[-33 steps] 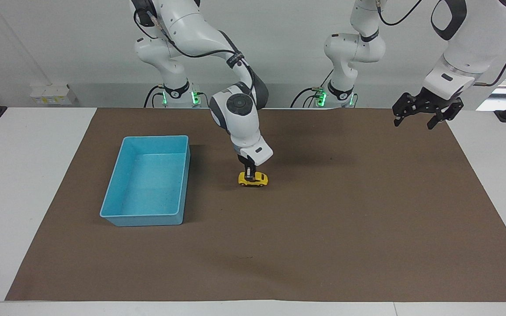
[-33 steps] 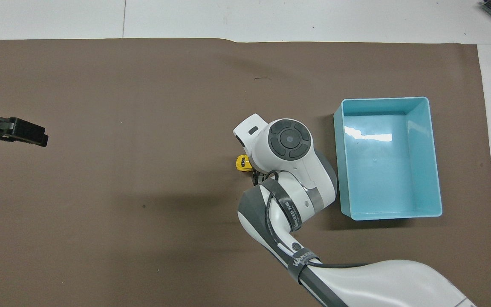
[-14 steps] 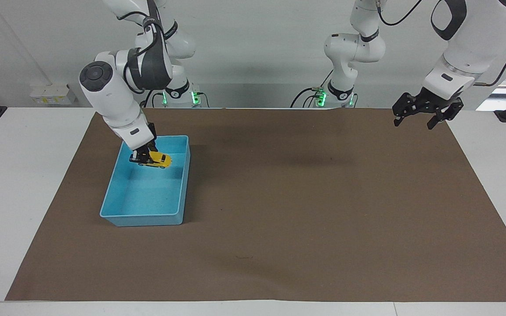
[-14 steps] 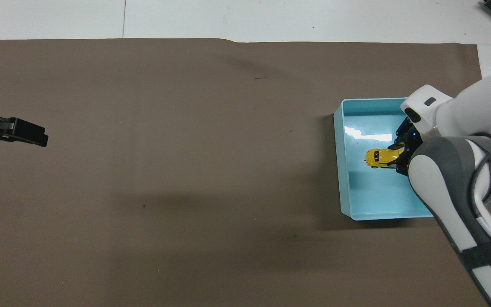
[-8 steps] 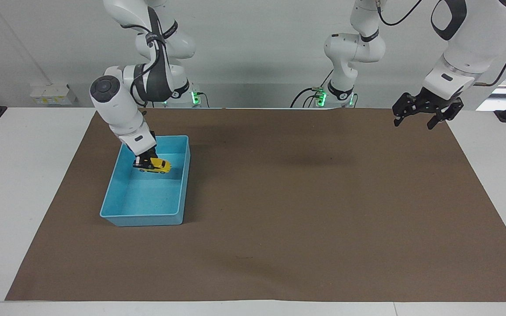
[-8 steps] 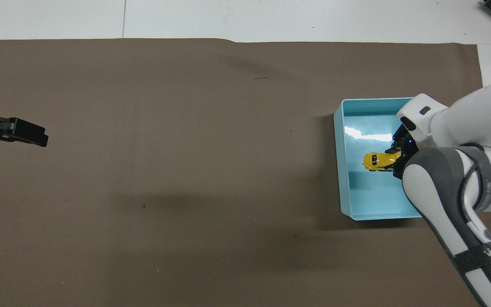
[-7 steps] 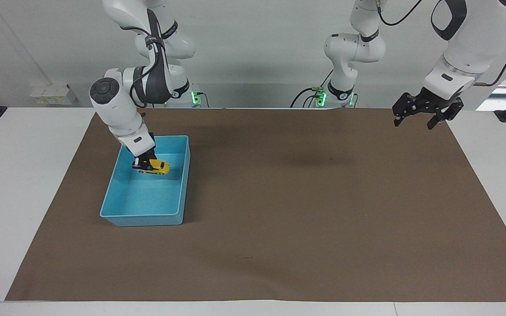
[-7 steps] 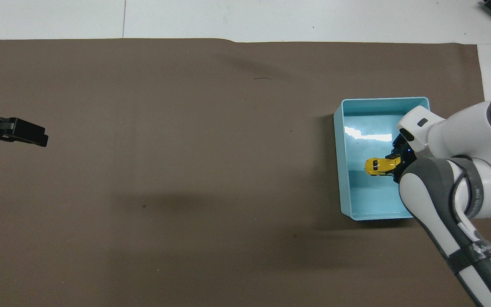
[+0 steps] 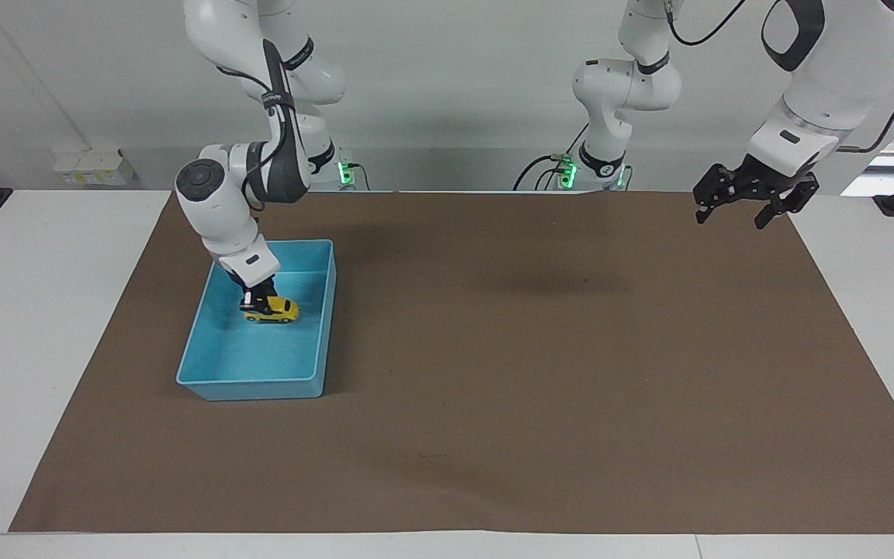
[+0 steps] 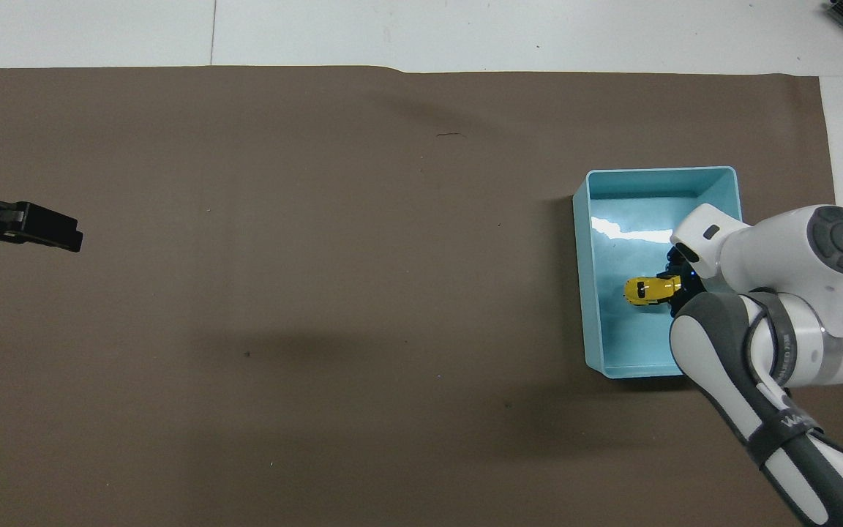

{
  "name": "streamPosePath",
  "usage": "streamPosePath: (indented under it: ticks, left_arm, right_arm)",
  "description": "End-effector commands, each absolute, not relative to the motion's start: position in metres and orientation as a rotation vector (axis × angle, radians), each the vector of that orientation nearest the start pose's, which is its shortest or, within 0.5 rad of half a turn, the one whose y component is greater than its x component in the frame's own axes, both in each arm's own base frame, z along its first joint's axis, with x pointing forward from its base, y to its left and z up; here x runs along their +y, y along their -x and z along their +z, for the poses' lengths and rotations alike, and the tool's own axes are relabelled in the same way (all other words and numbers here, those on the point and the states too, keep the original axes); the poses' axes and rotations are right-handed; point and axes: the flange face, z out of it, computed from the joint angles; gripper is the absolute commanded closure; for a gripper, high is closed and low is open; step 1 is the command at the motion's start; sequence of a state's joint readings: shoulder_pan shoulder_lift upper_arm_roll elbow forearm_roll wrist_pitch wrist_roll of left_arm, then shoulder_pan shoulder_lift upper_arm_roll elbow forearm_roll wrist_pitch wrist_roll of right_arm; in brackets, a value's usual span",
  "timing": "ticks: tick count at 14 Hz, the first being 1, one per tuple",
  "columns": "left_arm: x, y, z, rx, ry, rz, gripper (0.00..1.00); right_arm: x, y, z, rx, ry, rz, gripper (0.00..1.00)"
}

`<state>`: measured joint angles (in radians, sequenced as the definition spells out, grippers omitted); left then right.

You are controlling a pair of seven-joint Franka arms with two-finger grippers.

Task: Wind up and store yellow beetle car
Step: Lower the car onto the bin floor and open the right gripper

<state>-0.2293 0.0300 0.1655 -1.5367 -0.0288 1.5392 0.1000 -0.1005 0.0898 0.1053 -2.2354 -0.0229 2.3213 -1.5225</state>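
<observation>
At left of the facing frame, the right gripper (image 9: 258,297), clamped on the yellow beetle car (image 9: 271,310), has lowered it nearly to the light blue tray (image 9: 261,386) floor, so release looks due; the left gripper (image 9: 742,203) waits, jaws apart, at upper right.

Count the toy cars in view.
1. The yellow beetle car is inside the light blue tray, gripped by the right tool. None hidden that I can see.

Bright even light, soft shadows, sharp focus
</observation>
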Motion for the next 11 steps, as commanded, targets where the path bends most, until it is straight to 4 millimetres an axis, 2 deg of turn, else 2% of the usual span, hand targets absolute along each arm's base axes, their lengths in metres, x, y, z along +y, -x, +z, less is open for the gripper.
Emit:
streamPosePath:
  ticks: [1, 2, 3, 4, 5, 8, 9, 11]
  left_arm:
    - [-0.037, -0.559, 0.627, 0.275, 3.167, 0.049, 0.00]
    - [-0.037, -0.559, 0.627, 0.275, 3.167, 0.049, 0.00]
    - [-0.037, -0.559, 0.627, 0.275, 3.167, 0.049, 0.00]
    - [-0.037, -0.559, 0.627, 0.275, 3.167, 0.049, 0.00]
    - [-0.037, -0.559, 0.627, 0.275, 3.167, 0.049, 0.00]
    - [-0.037, -0.559, 0.627, 0.275, 3.167, 0.049, 0.00]
    - [-0.037, -0.559, 0.627, 0.275, 3.167, 0.049, 0.00]
    - [-0.037, -0.559, 0.627, 0.275, 3.167, 0.049, 0.00]
  right_arm:
    - [0.000, -0.534, 0.328, -2.240, 2.236, -0.006, 1.00]
    - [-0.001, -0.533, 0.327, -2.236, 2.236, -0.001, 1.00]
    - [-0.001, -0.533, 0.327, -2.234, 2.234, 0.002, 0.92]
    - [0.000, -0.532, 0.327, -2.216, 2.246, 0.009, 0.43]
    - [0.001, -0.534, 0.327, -2.204, 2.255, 0.012, 0.00]
    - [-0.001, -0.540, 0.329, -2.174, 2.274, -0.002, 0.00]
    - [0.000, -0.544, 0.338, -2.172, 2.274, -0.004, 0.00]
    - [0.003, -0.556, 0.367, -2.113, 2.309, 0.024, 0.00]
